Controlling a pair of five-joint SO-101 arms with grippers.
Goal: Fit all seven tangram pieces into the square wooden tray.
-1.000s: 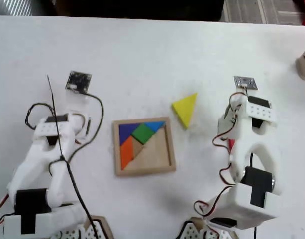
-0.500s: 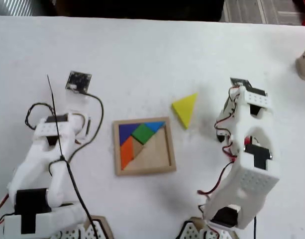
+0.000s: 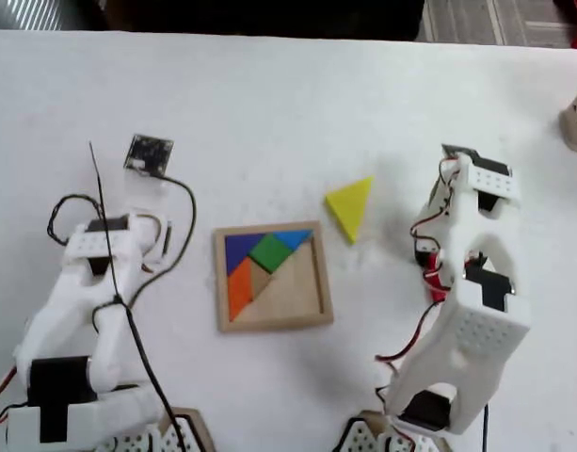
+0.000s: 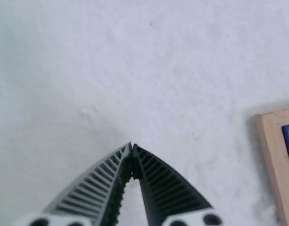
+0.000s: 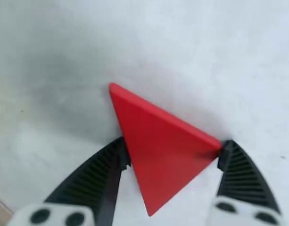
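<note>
On the right, my right gripper [image 5: 173, 150] holds the red triangle [image 5: 158, 136], a finger pressing each side. My left gripper [image 4: 131, 147] is pinched shut, left of the wooden tray [image 3: 274, 322]. I see the yellow triangle [image 3: 349, 207] lying near the tray's far right corner.

Bright, even light from overhead. In the high view the white worktop [image 3: 288, 94] is close to blown out, and a dark strip runs along the frame's top edge. Shadows are soft, with a faint one below the tray [image 3: 269, 323]. In the right wrist view, grey shade pools upper left of the red triangle [image 5: 163, 146]. The left wrist view is flat and dimmer toward its left edge.
</note>
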